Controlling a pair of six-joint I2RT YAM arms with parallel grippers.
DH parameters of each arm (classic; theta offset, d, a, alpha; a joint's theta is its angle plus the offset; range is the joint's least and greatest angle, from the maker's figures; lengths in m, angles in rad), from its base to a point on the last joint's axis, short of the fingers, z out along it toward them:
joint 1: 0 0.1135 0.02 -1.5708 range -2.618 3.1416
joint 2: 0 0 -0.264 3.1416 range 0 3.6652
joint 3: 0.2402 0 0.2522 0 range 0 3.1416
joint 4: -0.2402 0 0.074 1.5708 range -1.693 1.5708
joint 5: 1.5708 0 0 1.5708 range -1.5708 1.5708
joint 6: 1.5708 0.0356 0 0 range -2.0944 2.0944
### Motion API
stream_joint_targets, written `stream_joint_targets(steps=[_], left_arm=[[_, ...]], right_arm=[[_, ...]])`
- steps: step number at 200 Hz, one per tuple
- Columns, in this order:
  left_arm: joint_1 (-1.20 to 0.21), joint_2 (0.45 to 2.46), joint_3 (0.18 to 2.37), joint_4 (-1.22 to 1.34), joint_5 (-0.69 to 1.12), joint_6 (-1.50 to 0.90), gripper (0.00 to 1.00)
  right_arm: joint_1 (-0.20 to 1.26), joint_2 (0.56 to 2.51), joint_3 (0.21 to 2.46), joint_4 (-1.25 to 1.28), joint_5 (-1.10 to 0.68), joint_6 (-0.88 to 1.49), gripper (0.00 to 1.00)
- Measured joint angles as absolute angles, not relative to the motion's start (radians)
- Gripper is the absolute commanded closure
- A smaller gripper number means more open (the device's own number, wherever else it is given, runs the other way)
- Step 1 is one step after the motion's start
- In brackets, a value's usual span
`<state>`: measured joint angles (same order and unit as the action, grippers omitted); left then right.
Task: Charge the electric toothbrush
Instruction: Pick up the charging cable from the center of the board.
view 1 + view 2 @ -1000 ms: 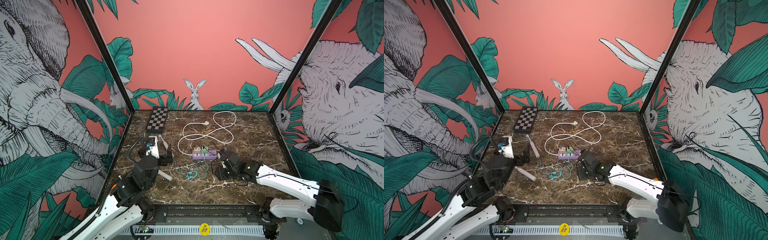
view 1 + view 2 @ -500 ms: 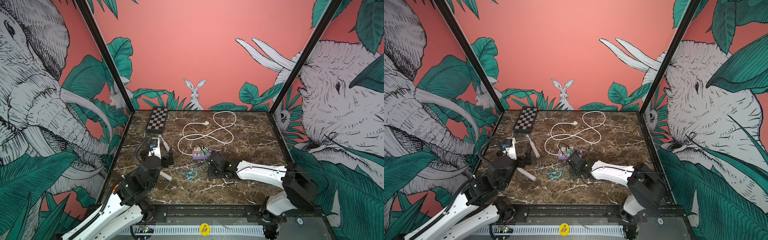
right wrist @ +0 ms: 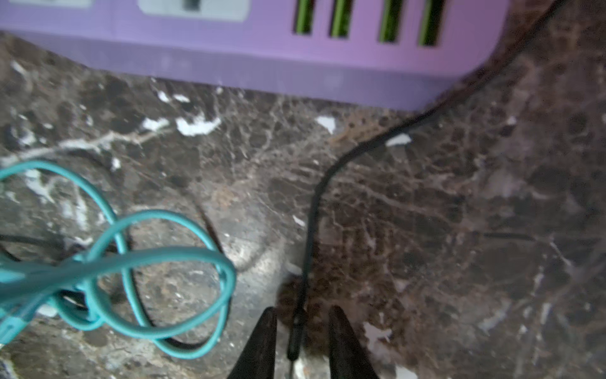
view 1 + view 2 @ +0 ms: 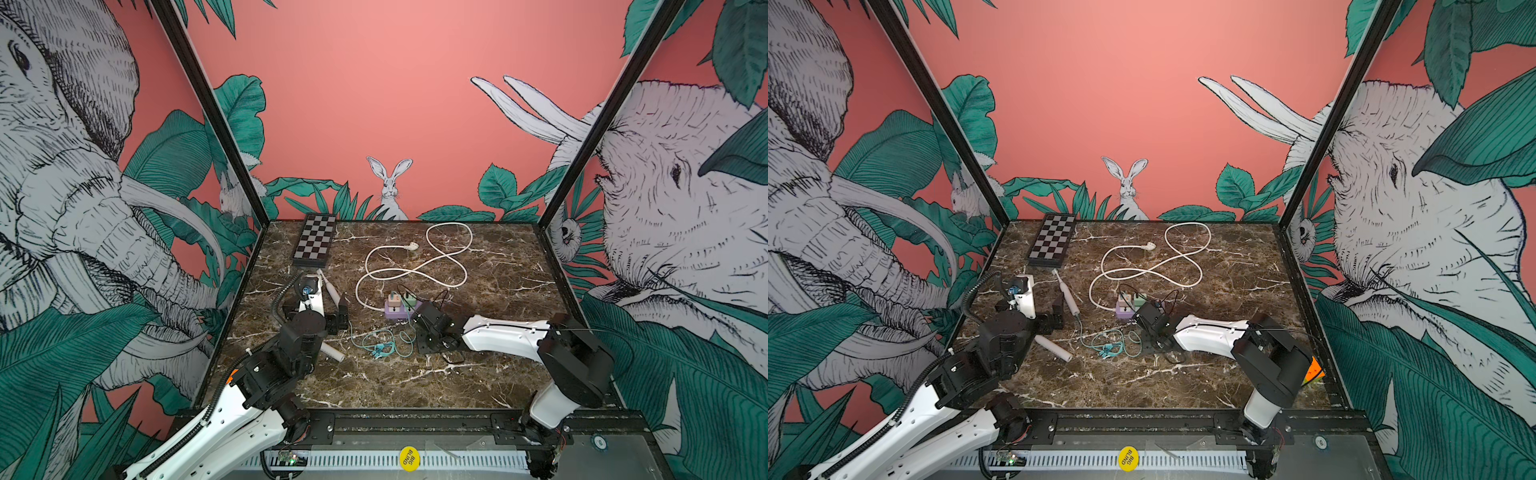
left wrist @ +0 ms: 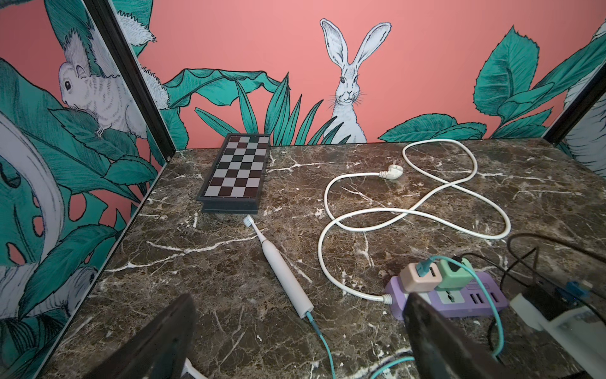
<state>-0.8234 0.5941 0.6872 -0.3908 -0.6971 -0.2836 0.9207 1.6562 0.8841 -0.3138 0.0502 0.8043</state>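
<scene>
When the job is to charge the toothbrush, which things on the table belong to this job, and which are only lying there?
For the job: electric toothbrush, teal cable, pink adapter, purple power strip.
Only lying about: chessboard, white cylinder.

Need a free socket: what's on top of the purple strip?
On the strip: a pink adapter with a teal plug in it, a green adapter with a black plug. A socket and USB slots beside them are bare. Sockets beneath the adapters are covered.
</scene>
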Motion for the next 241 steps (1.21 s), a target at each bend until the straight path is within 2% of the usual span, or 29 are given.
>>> stream_joint_targets(steps=[99,110,132,140,217,241], left_arm=[[-0.821,0.626,0.687,-0.382,-0.667,-0.261,0.01],[-0.821,0.632,0.687,-0.376,-0.650,-0.253,0.01],[-0.821,0.643,0.687,-0.364,-0.611,-0.241,0.01],[-0.821,0.648,0.687,-0.360,-0.599,-0.237,0.01],[-0.821,0.667,0.687,-0.346,-0.539,-0.216,0.01],[-0.821,0.663,0.687,-0.347,-0.539,-0.215,0.01]], right_arm=[[0.921,1.662,0.888,-0.309,0.045,0.819,1.00],[0.921,1.652,0.882,-0.311,0.044,0.820,0.97],[0.921,1.632,0.874,-0.320,0.045,0.823,0.74],[0.921,1.630,0.873,-0.323,0.045,0.821,0.71],[0.908,1.688,0.941,-0.359,0.047,0.782,0.71],[0.904,1.705,0.951,-0.361,0.055,0.773,0.75]])
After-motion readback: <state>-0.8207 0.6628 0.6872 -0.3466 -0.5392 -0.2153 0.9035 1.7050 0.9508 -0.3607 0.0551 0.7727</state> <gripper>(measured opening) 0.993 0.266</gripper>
